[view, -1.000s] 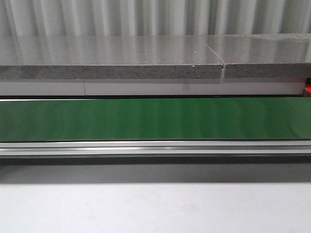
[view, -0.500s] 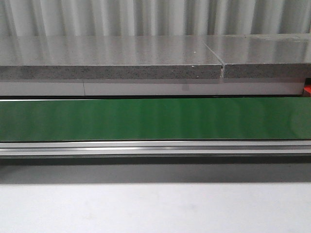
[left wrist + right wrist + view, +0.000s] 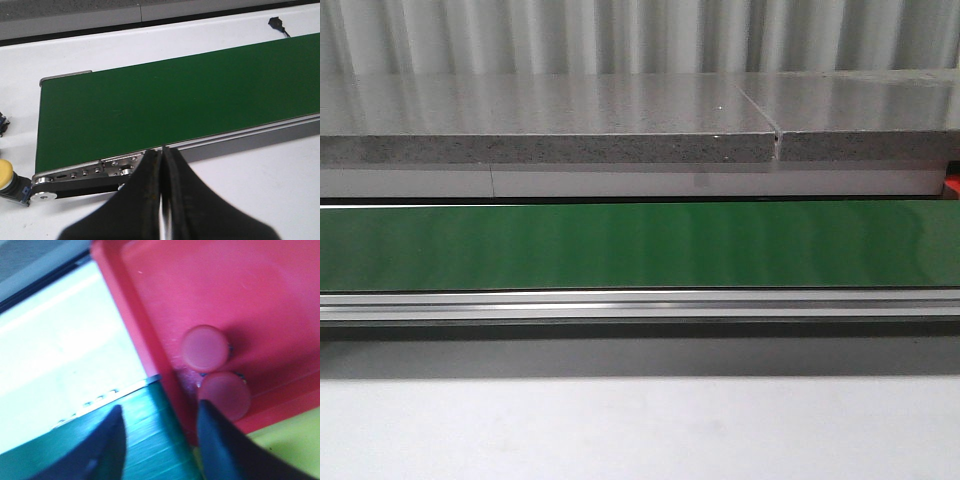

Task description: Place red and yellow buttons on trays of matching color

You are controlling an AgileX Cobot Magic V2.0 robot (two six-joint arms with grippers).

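In the right wrist view two red buttons (image 3: 204, 348) (image 3: 225, 394) lie side by side in the red tray (image 3: 225, 285), close to its rim. My right gripper (image 3: 160, 407) is open and empty, blurred, over the tray's rim and the green belt (image 3: 150, 440). A corner of the yellow tray (image 3: 290, 445) shows beside the red one. In the left wrist view my left gripper (image 3: 161, 150) is shut on nothing, above the white table beside the belt's end (image 3: 165, 105). A yellow button (image 3: 5, 172) sits at the picture's edge near that end. Neither gripper appears in the front view.
The front view holds the green conveyor belt (image 3: 640, 245) with its metal rail (image 3: 640, 305), a grey stone counter (image 3: 540, 110) behind it and white table (image 3: 640, 430) in front. A small black part with a cable (image 3: 276, 22) lies on the table beyond the belt.
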